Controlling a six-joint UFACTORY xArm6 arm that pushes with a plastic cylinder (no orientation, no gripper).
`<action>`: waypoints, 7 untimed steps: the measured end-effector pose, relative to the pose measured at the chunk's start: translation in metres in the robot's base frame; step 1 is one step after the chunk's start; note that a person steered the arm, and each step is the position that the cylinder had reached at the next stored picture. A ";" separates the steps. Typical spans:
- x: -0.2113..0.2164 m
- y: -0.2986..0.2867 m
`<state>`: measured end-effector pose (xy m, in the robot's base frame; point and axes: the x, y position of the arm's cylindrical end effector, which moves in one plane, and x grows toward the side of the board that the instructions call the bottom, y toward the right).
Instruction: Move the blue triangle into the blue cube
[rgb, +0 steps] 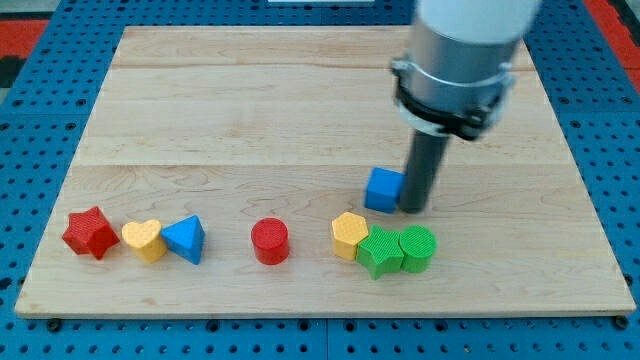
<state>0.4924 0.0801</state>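
Observation:
The blue triangle (185, 239) lies near the view's bottom left, touching the yellow heart (144, 240) on its left. The blue cube (383, 189) sits right of centre on the wooden board (250, 110). My tip (415, 207) is down on the board just to the right of the blue cube, touching or almost touching its right side. The tip is far to the right of the blue triangle.
A red star (89, 232) sits left of the yellow heart. A red cylinder (270, 241) stands at bottom centre. A yellow hexagon (350, 235), a green star-like block (380, 251) and a green cylinder (417, 248) cluster just below the blue cube.

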 end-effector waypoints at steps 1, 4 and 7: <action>-0.037 -0.024; -0.098 -0.092; -0.002 -0.128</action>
<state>0.4900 -0.0480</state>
